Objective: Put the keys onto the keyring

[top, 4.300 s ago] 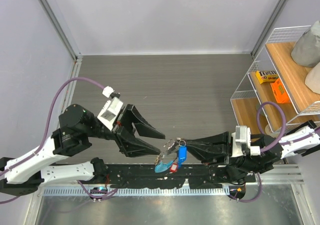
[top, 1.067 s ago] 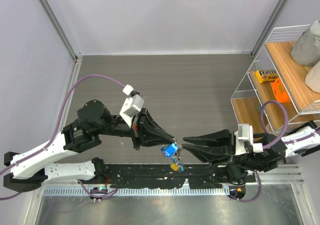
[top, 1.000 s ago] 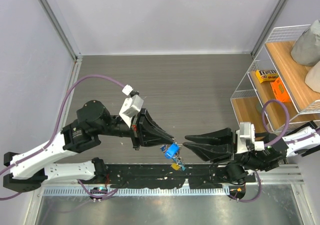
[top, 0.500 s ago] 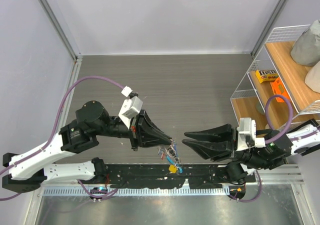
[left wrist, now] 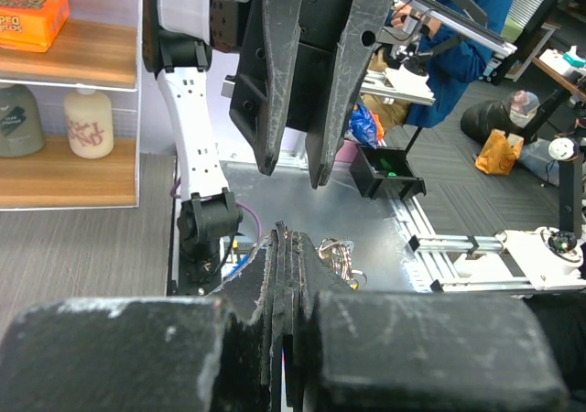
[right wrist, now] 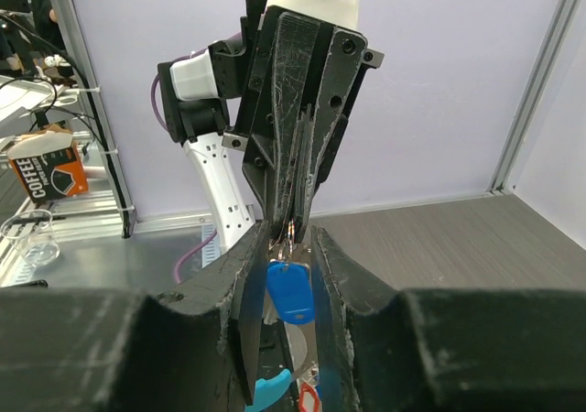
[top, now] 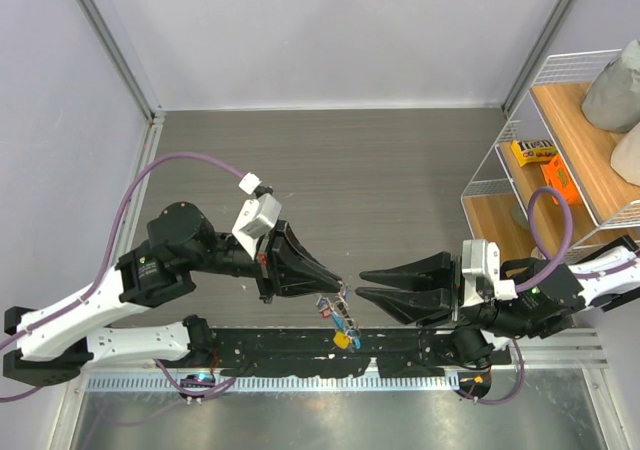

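— Though hard to read from above, looks like the threading step, done in mid-air. Pinched shut with the left gripper (top: 338,287) on the keyring (top: 346,298), raised over the near edge of the table (top: 400,170), about the middle.

— Agreed. Hanging under that pinch: the keys (top: 342,336), bunched, with a blue tag (right wrist: 290,293) uppermost and the light-blue band (right wrist: 268,390) lowest in the right wrist view. Impossible to tell how many threaded already.

— And the right gripper (top: 361,284)?

— Parted, holding nothing. Pointed left at the bunch, tips just right of it and apart from it when seen from above. Seen from its own wrist, framing the blue tag between both fingers.

— So next, probably: ease left and close on one key's head or tag, not the whole cluster.

— Yes, then steer that key's hole onto the ring's open end. Calls for a steady left hold and a narrow, well-aimed pinch. Easy to snag neighbouring keys or set the bunch swinging.
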Robot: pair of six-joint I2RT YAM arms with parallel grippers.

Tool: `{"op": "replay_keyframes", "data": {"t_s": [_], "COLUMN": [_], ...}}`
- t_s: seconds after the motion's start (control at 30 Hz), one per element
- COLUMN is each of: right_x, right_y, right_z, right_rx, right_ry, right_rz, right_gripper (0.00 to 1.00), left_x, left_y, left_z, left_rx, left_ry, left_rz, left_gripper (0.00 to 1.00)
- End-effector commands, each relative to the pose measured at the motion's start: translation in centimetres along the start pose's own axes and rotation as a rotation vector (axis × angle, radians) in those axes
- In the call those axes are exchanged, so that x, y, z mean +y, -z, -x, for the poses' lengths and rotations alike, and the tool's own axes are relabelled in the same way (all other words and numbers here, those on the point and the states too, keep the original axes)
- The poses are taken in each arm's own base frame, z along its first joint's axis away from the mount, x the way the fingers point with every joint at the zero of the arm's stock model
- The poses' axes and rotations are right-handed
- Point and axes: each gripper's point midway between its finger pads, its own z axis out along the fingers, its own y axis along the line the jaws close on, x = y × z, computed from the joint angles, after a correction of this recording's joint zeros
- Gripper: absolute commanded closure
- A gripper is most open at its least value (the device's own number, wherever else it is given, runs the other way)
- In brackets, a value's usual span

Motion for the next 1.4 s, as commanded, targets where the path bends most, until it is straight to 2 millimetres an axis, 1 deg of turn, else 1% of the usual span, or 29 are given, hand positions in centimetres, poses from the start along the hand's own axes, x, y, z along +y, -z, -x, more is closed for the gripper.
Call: {"op": "replay_keyframes", "data": {"t_s": [0.0,0.3,0.47,0.5,0.53,0.57,0.6,0.63,0.67,0.7,0.77,0.9,1.0,1.07,1.13,1.27,1.37], "right_x": [0.4,1.1,1.6,1.4,1.5,1.2,1.3,1.1,1.2,0.7,0.3,0.1,0.0,0.1,0.5,0.6,0.7], "right_y": [-0.3,-1.0,-1.3,-1.4,-1.7,-1.9,-2.3,-2.6,-2.9,-3.2,-3.6,-4.1,-3.9,-3.6,-3.3,-2.3,-2.1], "right_z": [1.1,0.9,1.6,1.9,1.5,1.7,1.2,1.4,1.1,1.3,1.0,0.3,0.0,-0.6,-0.7,-0.2,-0.3], "right_rx": [-0.012,-0.005,-0.034,-0.037,-0.026,-0.027,-0.017,-0.028,-0.025,-0.038,-0.046,-0.053,-0.065,-0.055,-0.050,-0.057,-0.047], "right_ry": [-0.025,-0.056,-0.111,-0.116,-0.111,-0.111,-0.106,-0.115,-0.108,-0.117,-0.111,-0.104,-0.118,-0.122,-0.137,-0.167,-0.170], "right_rz": [0.009,0.023,0.033,0.021,0.010,-0.014,-0.027,-0.047,-0.055,-0.091,-0.135,-0.179,-0.189,-0.176,-0.142,-0.098,-0.087], "right_gripper": [0.68,0.65,0.65,0.65,0.65,0.65,0.65,0.65,0.66,0.66,0.68,0.67,0.67,0.65,0.64,0.63,0.63], "left_x": [-2.0,-2.9,-3.3,-3.2,-3.3,-3.5,-3.4,-3.4,-3.4,-3.5,-3.4,-3.2,-3.3,-3.2,-3.1,-3.2,-3.3], "left_y": [0.5,0.7,1.0,1.1,1.2,1.4,1.5,1.7,1.8,2.0,2.3,3.2,3.7,3.9,4.1,4.2,4.2], "left_z": [2.9,3.4,3.3,3.3,3.3,3.3,3.2,3.2,3.1,3.1,2.9,2.7,2.5,2.3,2.1,2.1,2.1], "left_rx": [-0.095,-0.117,-0.120,-0.122,-0.126,-0.127,-0.125,-0.128,-0.127,-0.128,-0.132,-0.143,-0.144,-0.139,-0.141,-0.138,-0.139], "left_ry": [-0.044,-0.044,-0.047,-0.050,-0.052,-0.053,-0.056,-0.056,-0.059,-0.062,-0.060,-0.065,-0.067,-0.068,-0.072,-0.075,-0.076], "left_rz": [-0.070,-0.114,-0.127,-0.124,-0.126,-0.126,-0.120,-0.113,-0.109,-0.109,-0.101,-0.067,-0.057,-0.046,-0.040,-0.042,-0.050], "left_gripper": [1.00,1.00,1.00,1.00,1.00,1.00,1.00,1.00,1.00,1.00,1.00,1.00,1.00,1.00,1.00,1.00,1.00]}}
